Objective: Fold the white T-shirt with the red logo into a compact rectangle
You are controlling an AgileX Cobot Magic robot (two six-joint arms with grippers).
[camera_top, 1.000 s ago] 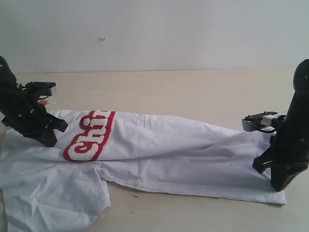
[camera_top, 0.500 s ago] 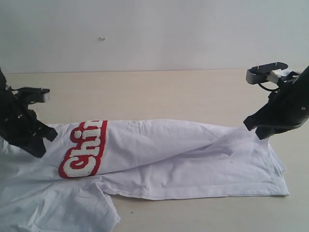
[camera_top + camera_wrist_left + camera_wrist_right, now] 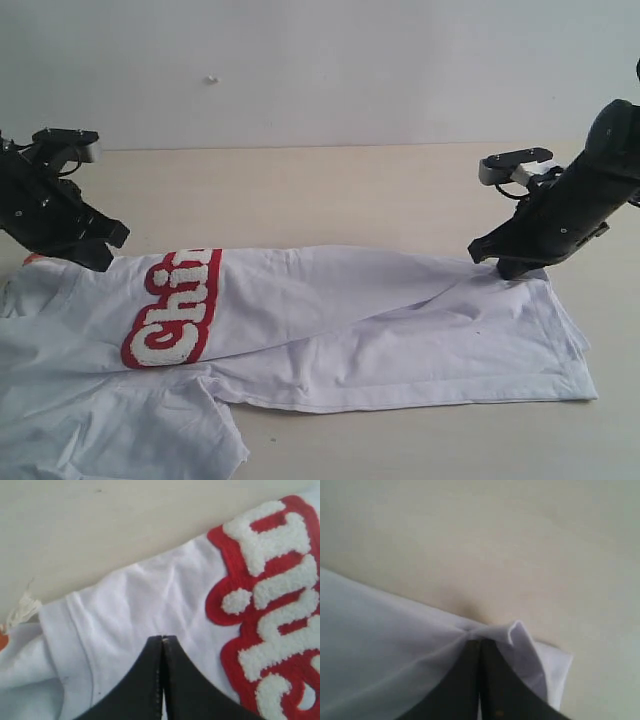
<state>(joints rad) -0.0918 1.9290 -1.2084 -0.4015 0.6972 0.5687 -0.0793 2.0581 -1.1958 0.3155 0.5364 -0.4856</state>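
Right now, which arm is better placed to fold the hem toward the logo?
Right. The right gripper is shut on the shirt at a hem corner; the left gripper is by the logo, far off.

The T-shirt [image 3: 380,320] lies across the table [image 3: 320,190], logo [image 3: 175,310] toward 9 o'clock. The left gripper [image 3: 95,260] is at its 10 o'clock edge, the right gripper [image 3: 510,270] at 2 o'clock.

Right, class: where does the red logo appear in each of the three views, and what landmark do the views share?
Exterior view: the red logo lies left of middle, near the left gripper.
Left wrist view: the logo shows close up, beside that gripper's shut tips.
Right wrist view: not in it.
Shared landmark: the white T-shirt.
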